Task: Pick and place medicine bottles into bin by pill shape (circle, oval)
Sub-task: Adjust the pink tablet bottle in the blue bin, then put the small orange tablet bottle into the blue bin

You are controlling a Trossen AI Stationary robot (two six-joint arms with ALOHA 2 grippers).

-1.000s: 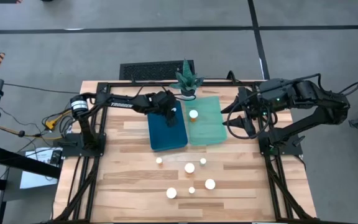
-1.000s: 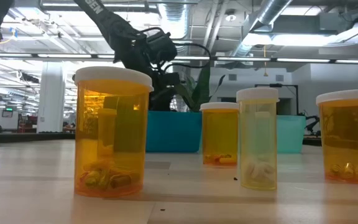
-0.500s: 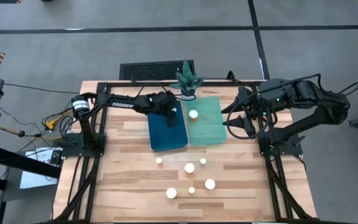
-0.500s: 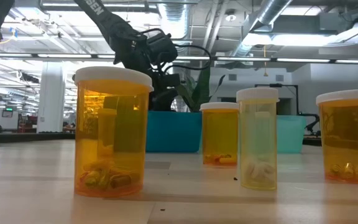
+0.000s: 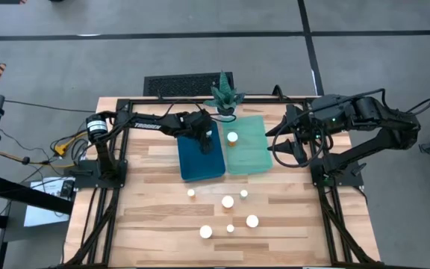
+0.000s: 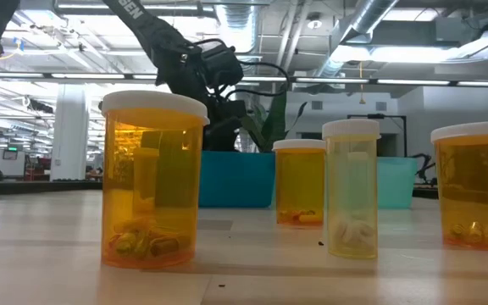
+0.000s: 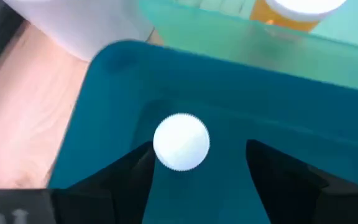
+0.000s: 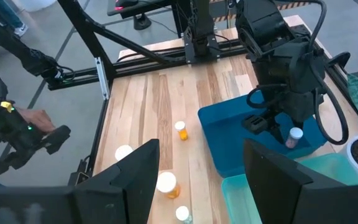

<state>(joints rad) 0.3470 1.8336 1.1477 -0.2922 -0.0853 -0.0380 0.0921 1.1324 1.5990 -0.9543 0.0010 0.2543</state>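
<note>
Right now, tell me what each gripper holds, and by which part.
Nothing is held. The left gripper is open over the blue bin, fingers wider than the white-capped bottle between them; the right gripper is open, empty.

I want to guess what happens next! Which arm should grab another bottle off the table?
Probably the right. Its end effector hangs open and empty beside the green bin. The left end effector is open but low inside the blue bin, over a bottle there.
</note>
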